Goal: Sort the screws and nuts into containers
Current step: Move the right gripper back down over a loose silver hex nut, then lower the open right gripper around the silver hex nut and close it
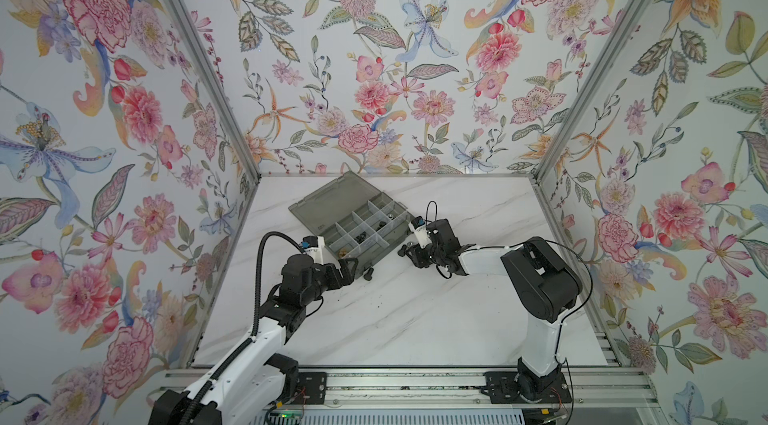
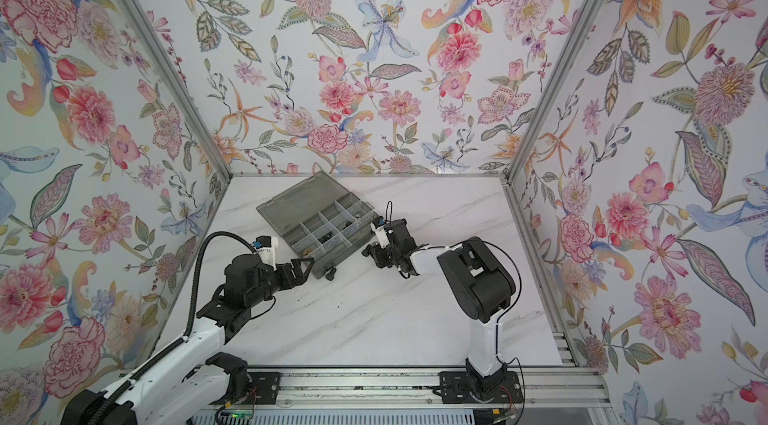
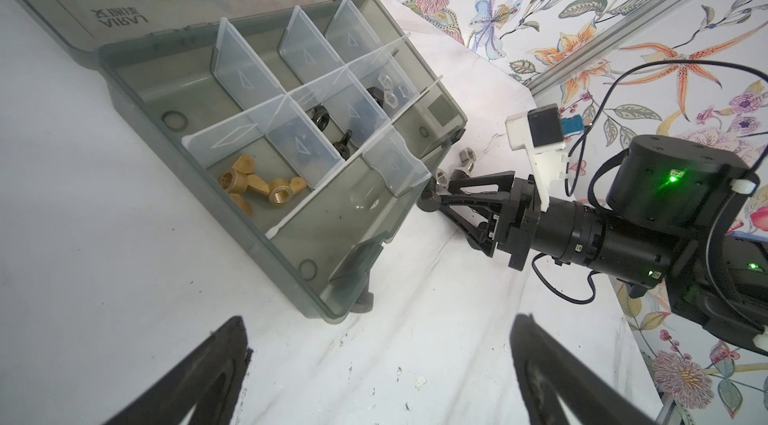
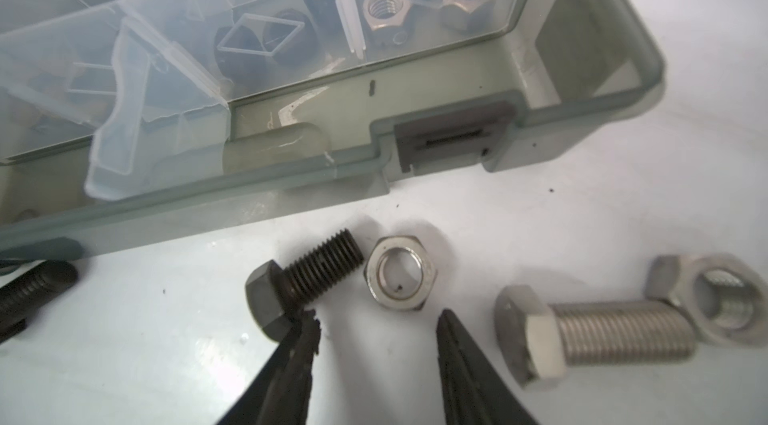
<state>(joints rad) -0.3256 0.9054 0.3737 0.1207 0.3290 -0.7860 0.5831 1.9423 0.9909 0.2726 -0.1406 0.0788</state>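
top views: high, far, facing down toward back wall [image 1: 374, 70], both show whole surface [image 1: 395, 319] | left wrist: low, near, faces organizer box [image 3: 316, 227] and right arm [image 3: 623, 236] | right wrist: very close on same box's wall, over fingers [image 4: 291, 360]

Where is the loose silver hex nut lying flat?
In the right wrist view the nut lies on the table beside the smoky-grey plastic box, between a black bolt and a silver hex bolt.
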